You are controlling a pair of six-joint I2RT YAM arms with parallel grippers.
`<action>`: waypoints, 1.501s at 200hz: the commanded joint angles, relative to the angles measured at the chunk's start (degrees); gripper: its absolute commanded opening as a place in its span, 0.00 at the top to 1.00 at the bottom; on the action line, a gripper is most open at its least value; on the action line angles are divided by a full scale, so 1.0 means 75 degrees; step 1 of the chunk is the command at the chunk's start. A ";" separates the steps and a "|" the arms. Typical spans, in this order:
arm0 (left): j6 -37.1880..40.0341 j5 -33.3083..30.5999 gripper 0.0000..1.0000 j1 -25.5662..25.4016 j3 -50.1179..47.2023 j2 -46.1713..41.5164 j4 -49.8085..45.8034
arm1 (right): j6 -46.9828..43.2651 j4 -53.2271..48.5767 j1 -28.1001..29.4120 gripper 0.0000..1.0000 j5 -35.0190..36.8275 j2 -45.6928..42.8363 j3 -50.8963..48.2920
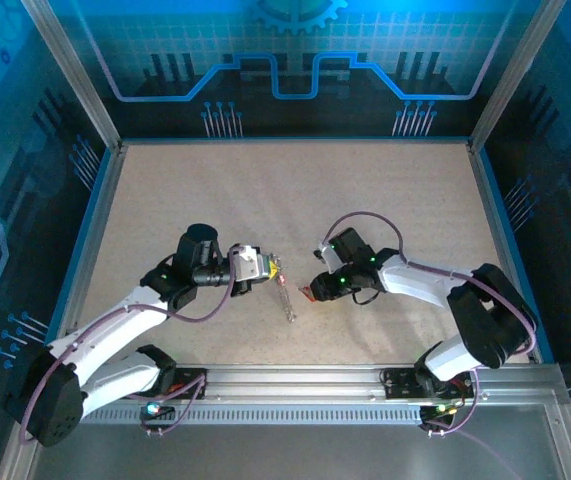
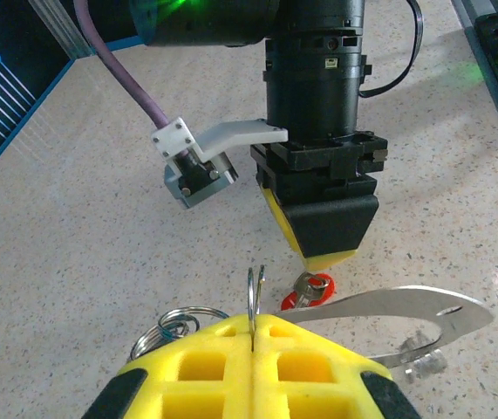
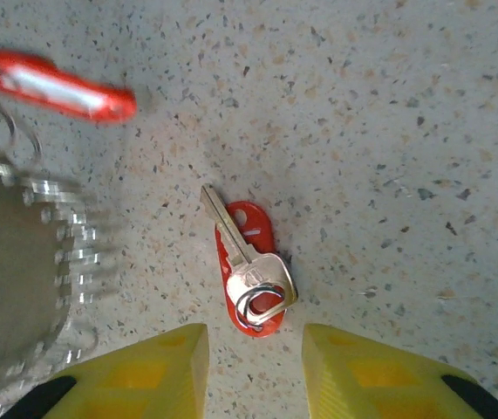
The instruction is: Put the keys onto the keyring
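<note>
My left gripper point(image 2: 253, 327) is shut on the keyring point(image 2: 254, 292), a thin silvery loop that stands up edge-on between the yellow fingertips. Just beyond it a small key point(image 2: 312, 290) with a red head lies flat on the table. In the right wrist view this key point(image 3: 247, 262) has a short silvery blade, a red part under it and a little ring through its head. My right gripper point(image 3: 253, 367) hangs open right over it, one yellow finger on each side of the head and neither touching it. A red plastic key point(image 3: 52, 87) tag shows blurred at the upper left.
A flat silvery metal tag point(image 2: 405, 307) hangs off the keyring to the right, and more small rings point(image 2: 174, 325) bunch at its left. From above, the two grippers point(image 1: 275, 268) point(image 1: 308, 290) almost meet at the middle of the speckled table point(image 1: 295, 190).
</note>
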 commanded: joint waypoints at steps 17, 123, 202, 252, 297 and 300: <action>0.0235 -0.0096 1.00 -0.0068 0.0228 -0.0162 -0.0100 | -0.0098 -0.0648 0.0427 0.66 0.0528 0.0249 0.0433; 0.0778 -0.0790 1.00 0.0037 0.0133 -0.0701 -0.0401 | 0.0159 -0.1508 0.1296 0.63 0.2428 0.1407 0.1604; 0.0796 -0.0676 1.00 0.0052 0.0179 -0.0642 -0.0474 | 0.0514 -0.1515 0.1319 0.68 0.3113 0.0801 0.1183; 0.0738 -0.0611 1.00 0.0053 0.0170 -0.0666 -0.0485 | 0.0501 -0.1579 0.1317 0.63 0.3075 0.0704 0.1136; 0.0741 -0.0648 1.00 0.0064 0.0159 -0.0632 -0.0436 | 0.0467 -0.1618 0.1373 0.61 0.2706 0.0786 0.1308; 0.0741 -0.0658 1.00 0.0061 0.0149 -0.0622 -0.0420 | 0.0473 -0.1618 0.1380 0.62 0.2693 0.0830 0.1328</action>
